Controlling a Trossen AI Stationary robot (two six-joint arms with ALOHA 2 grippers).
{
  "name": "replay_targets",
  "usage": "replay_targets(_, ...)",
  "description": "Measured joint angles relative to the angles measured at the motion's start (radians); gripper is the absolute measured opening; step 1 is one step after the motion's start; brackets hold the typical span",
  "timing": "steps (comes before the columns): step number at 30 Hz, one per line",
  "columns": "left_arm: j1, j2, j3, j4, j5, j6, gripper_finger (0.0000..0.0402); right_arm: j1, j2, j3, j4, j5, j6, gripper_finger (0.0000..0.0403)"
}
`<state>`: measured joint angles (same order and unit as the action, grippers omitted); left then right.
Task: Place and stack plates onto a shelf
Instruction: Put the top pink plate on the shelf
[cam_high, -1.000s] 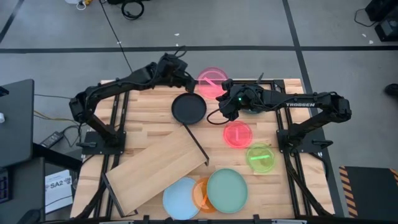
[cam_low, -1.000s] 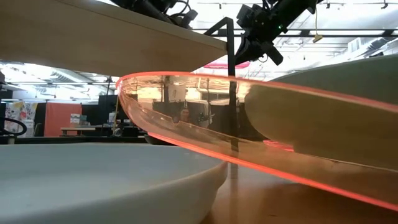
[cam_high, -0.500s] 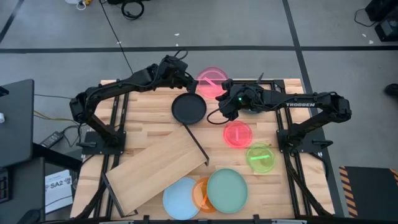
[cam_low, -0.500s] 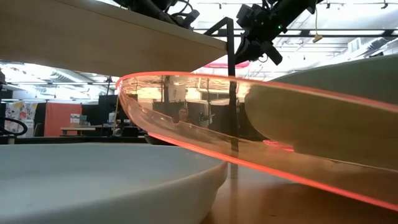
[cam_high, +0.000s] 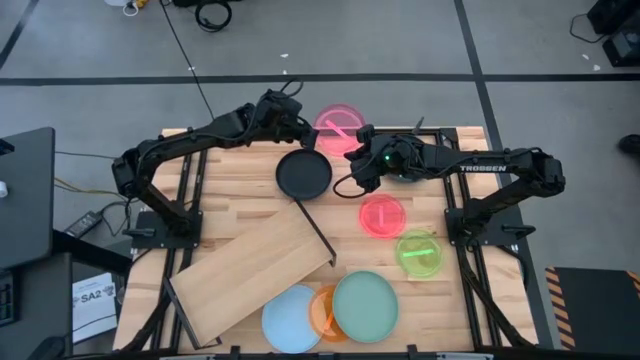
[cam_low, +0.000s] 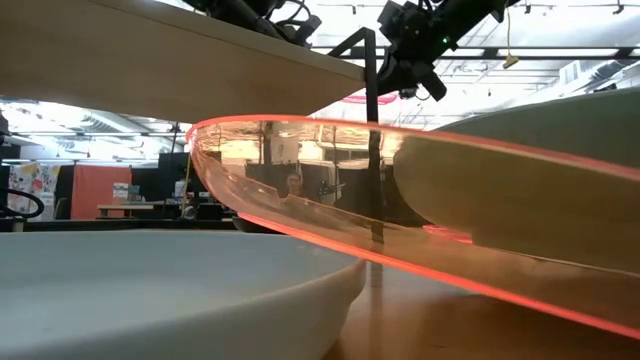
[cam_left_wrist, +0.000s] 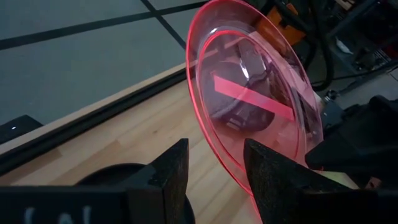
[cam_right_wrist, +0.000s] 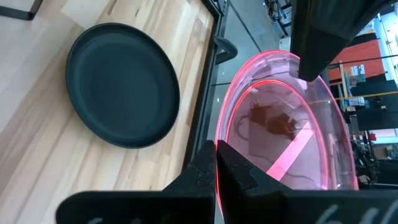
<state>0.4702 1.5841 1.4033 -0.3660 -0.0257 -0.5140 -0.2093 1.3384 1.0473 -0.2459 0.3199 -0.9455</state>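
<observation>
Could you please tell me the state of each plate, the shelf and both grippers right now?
raised pink plate: lifted, tilted, gripped at its rim.
right gripper: shut on that plate.
left gripper: open, beside that plate's rim.
black plate: flat on table.
shelf: no plates on it.
orange plate: partly under mint-green plate.

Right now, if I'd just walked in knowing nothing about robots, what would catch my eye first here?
Probably the translucent pink plate held up at the table's far edge, with the right gripper shut on its rim and the left gripper open around its opposite edge. Just in front lies a black plate flat on the table, and the pale wooden shelf sits bare.
</observation>
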Motion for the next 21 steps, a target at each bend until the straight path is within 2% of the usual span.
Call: replay_targets(21,0.0,0.0,0.0,-0.002,0.0,0.0,0.0046,0.0,0.0,0.0,0.0,0.0,0.0,0.0005)
